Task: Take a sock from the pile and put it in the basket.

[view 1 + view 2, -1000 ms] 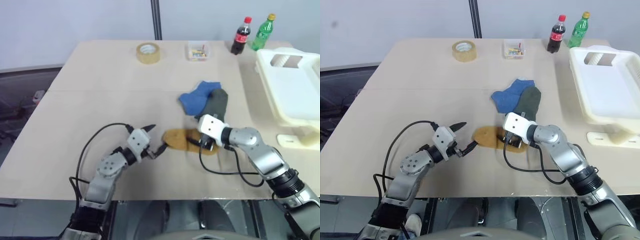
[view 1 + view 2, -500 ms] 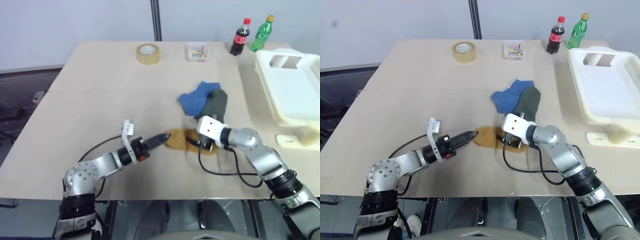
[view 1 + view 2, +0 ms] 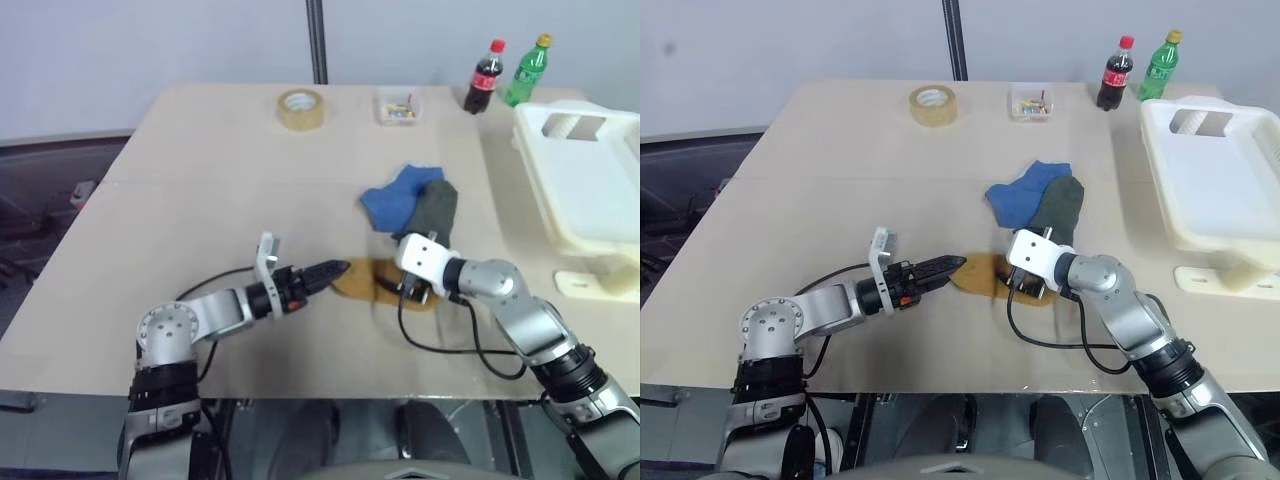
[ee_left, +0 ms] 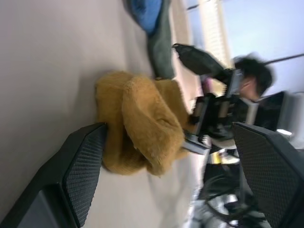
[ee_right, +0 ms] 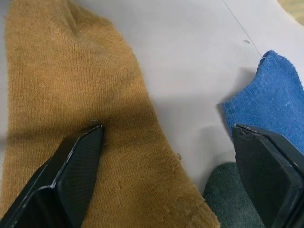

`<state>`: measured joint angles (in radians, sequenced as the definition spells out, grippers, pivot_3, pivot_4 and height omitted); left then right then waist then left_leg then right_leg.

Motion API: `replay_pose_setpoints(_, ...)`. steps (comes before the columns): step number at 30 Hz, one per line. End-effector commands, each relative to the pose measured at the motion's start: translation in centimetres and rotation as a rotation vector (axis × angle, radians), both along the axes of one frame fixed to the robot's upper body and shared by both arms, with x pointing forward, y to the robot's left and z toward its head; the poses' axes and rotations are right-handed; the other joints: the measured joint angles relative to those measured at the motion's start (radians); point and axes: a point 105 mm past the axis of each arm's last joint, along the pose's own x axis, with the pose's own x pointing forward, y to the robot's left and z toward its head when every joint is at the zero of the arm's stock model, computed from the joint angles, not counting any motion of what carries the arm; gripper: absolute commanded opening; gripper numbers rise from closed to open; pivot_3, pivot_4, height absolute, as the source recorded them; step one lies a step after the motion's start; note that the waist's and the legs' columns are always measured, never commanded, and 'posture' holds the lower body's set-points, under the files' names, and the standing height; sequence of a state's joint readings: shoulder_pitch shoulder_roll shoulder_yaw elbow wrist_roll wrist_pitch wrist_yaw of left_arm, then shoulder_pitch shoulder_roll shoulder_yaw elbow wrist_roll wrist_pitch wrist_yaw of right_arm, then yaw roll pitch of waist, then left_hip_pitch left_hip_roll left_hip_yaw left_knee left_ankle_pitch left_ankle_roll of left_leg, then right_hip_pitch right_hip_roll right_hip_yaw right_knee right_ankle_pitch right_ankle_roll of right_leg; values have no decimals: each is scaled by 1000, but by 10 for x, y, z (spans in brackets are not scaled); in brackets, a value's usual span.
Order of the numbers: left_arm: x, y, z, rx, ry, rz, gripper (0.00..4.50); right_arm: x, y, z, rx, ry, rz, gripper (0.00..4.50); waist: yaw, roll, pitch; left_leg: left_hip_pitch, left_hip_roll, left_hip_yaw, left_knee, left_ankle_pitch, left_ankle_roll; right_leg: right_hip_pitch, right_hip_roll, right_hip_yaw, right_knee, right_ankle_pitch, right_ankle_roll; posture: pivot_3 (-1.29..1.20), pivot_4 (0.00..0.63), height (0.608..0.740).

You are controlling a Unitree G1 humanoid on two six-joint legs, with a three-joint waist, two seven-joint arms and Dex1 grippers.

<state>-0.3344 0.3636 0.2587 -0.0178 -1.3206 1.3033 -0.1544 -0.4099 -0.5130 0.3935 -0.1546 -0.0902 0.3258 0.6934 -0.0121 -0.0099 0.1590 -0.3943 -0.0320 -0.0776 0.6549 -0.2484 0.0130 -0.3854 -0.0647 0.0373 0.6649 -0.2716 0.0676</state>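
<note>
Now left gripper [image 3: 338, 268] nearer the sock [image 3: 368, 283]; right gripper [image 3: 408, 290] unmoved

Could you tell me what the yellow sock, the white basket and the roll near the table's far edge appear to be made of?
The yellow sock looks like knitted fabric, soft and matte: fine ribbed stitches and a fuzzy surface show up close. The basket seems to be moulded plastic, smooth and slightly glossy, with a rigid rim and a cut-out handle slot. The roll is probably brown packing tape wound on a core, though its surface is too small to judge.
</note>
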Motion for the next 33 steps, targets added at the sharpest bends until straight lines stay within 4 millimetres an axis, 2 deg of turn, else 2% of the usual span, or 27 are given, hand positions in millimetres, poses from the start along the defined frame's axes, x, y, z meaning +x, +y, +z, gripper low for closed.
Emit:
replay_pose_setpoints(1,7,10,-8,168,-19,67,4456,-4,0,-7,-16,21,-5,4500,0,0,-1,0,0,0,0,0,0,0,0,0,0,0,0,0,150,738)
replay_pose_setpoints(6,12,22,-3,227,-55,118,4456,-6,1,-9,-13,29,-10,4500,-3,0,-3,0,0,0,-1,0,-1,0,0,0,0,0,0,0,150,738)
replay_pose_setpoints(9,14,26,-8,278,-58,131,4456,-6,0,-9,-15,30,-11,4500,-3,0,-3,1,0,1,-1,0,-1,0,0,1,0,0,0,0,150,738)
replay_pose_setpoints(15,15,26,-7,270,-62,138,4456,-5,0,-9,-20,29,-10,4500,-3,0,-4,3,0,1,-2,0,-1,2,1,1,0,0,0,0,150,738)
replay_pose_setpoints(21,2,-2,-19,225,3,24,4456,-4,3,-9,-19,27,-4,4500,-2,0,-4,7,0,1,-3,0,0,7,0,1,-1,0,0,0,150,738)
replay_pose_setpoints(24,-5,-17,-14,186,2,-50,4456,-3,3,-8,-19,24,-3,4500,-2,0,-4,10,0,1,-3,-2,3,8,0,1,-2,0,0,0,150,738)
replay_pose_setpoints(30,-2,-27,-12,87,41,-42,4456,-3,4,-7,-19,18,-4,4500,-1,0,-4,10,0,1,-4,-2,3,8,0,1,-2,0,0,0,150,738)
replay_pose_setpoints(33,1,-34,-6,-27,72,-50,4456,-3,6,-7,-15,16,-3,4500,-1,0,-4,10,0,1,-4,-2,2,8,0,1,-2,0,0,0,150,738)
